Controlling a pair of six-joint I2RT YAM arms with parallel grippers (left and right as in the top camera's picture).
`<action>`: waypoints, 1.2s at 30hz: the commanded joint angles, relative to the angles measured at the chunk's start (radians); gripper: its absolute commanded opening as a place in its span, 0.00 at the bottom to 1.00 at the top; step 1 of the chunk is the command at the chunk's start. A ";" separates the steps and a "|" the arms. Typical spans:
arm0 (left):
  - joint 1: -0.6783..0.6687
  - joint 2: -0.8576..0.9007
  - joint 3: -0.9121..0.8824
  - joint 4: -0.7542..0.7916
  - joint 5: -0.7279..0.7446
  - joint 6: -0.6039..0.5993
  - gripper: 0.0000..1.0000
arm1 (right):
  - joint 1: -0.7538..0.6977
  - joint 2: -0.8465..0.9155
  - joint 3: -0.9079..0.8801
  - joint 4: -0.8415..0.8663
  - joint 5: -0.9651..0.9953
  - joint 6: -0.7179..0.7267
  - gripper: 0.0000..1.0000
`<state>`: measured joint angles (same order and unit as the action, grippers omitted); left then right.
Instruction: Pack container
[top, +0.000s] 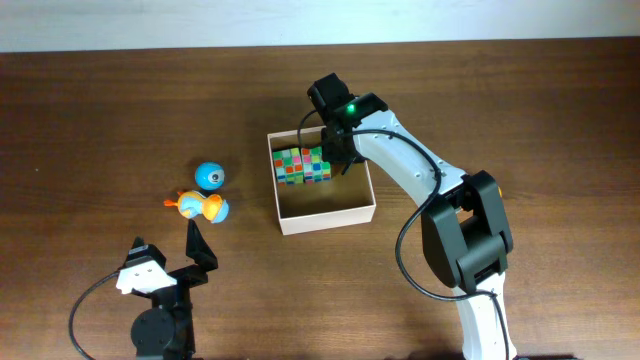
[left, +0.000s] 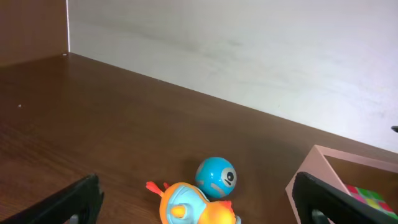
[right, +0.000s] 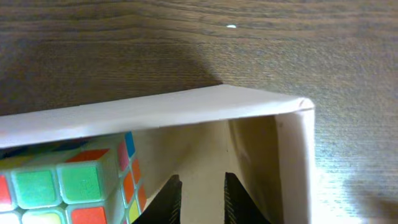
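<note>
The container (top: 330, 221) is a shallow white-walled box with a tan floor at the table's middle. Two multicoloured puzzle cubes lie in its far left part. My right gripper (top: 340, 160) reaches down inside the box beside the cubes. In the right wrist view a cube (right: 74, 186) is at the left under the box's white wall (right: 155, 112), and the right gripper (right: 202, 199) has its jaws slightly parted with only the box floor between them. My left gripper (top: 167, 245) stands wide open near the front left, empty, with an orange-and-blue duck toy (left: 196, 208) ahead of it.
A blue ball toy with an eye (top: 209, 176) lies just beyond the duck toy (top: 200, 206), left of the container. From the left wrist, the ball (left: 216, 177) shows behind the duck and the container's corner (left: 311, 171) at the right. A pale wall borders the table's far edge.
</note>
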<state>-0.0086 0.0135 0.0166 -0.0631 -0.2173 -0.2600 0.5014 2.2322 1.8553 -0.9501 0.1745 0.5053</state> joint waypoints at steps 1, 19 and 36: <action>0.005 -0.008 -0.007 0.002 -0.007 0.015 0.99 | -0.006 0.002 -0.004 -0.011 0.048 0.081 0.18; 0.005 -0.008 -0.007 0.002 -0.007 0.015 0.99 | -0.007 0.002 -0.004 -0.045 0.089 0.219 0.18; 0.005 -0.008 -0.007 0.002 -0.007 0.015 0.99 | -0.012 0.002 -0.004 -0.064 0.058 0.391 0.18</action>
<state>-0.0086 0.0139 0.0166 -0.0631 -0.2173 -0.2600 0.4995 2.2322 1.8553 -1.0126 0.2283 0.8375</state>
